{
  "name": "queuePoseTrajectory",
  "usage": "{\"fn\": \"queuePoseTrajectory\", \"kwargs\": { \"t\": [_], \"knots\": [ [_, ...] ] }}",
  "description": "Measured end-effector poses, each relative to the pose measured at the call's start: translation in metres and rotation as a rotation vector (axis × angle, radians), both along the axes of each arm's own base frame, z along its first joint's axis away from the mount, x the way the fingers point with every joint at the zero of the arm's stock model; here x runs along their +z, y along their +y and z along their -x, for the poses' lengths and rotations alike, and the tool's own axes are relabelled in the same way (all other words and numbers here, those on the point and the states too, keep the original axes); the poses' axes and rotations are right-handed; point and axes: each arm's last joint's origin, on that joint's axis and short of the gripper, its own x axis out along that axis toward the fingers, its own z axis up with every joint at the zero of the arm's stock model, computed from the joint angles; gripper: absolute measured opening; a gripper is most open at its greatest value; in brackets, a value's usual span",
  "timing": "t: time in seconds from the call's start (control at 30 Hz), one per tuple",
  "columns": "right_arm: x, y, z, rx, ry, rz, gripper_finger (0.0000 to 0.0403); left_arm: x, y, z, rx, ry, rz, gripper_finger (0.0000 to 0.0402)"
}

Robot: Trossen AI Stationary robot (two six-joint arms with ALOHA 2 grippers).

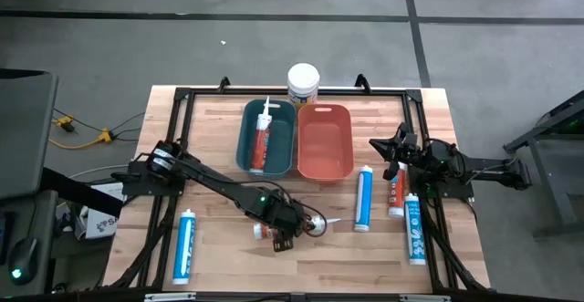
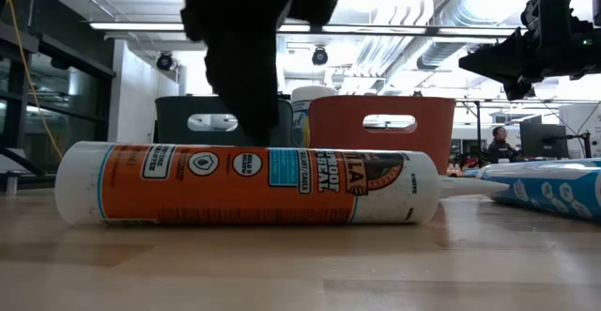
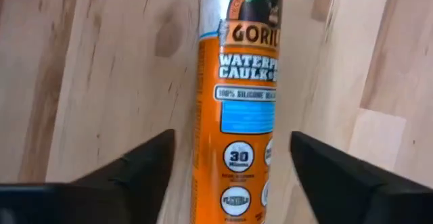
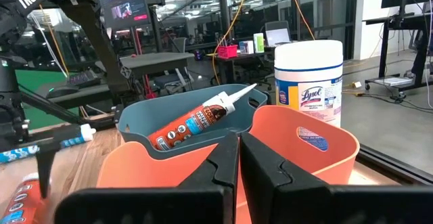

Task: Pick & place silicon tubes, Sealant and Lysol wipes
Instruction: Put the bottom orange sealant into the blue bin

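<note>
Straddling orange-and-white Gorilla sealant tube lying flat on wooden table, near front edge: left gripper, fingers spread wide, nothing clamped. Tube long axis seen running between fingers, crosswise to closing direction. Right gripper pinched closed, empty, parked far right.

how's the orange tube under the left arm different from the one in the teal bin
The orange tube on the table lies flat on bare wood, straddled by the open left end effector; the orange tube in the teal bin rests inside the bin, untouched. In the high view the table one points sideways, nozzle toward the right; the binned one points toward the table's far edge. Both have orange labels and white nozzles.
</note>
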Motion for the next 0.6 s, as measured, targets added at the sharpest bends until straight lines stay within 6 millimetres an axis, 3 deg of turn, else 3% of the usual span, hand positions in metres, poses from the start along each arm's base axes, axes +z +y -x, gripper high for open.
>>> {"fn": "queuePoseTrajectory", "kwargs": {
  "t": [0.23,0.6],
  "knots": [
    [0.000,0.000,0.000,0.000,0.000,0.000,0.0012,-0.015,-0.003,-0.008,-0.002,-0.005,0.005,0.0393],
    [0.000,0.000,0.000,0.000,0.000,0.000,0.0012,-0.018,-0.002,-0.007,0.005,0.009,-0.028,0.0383]
  ]
}}
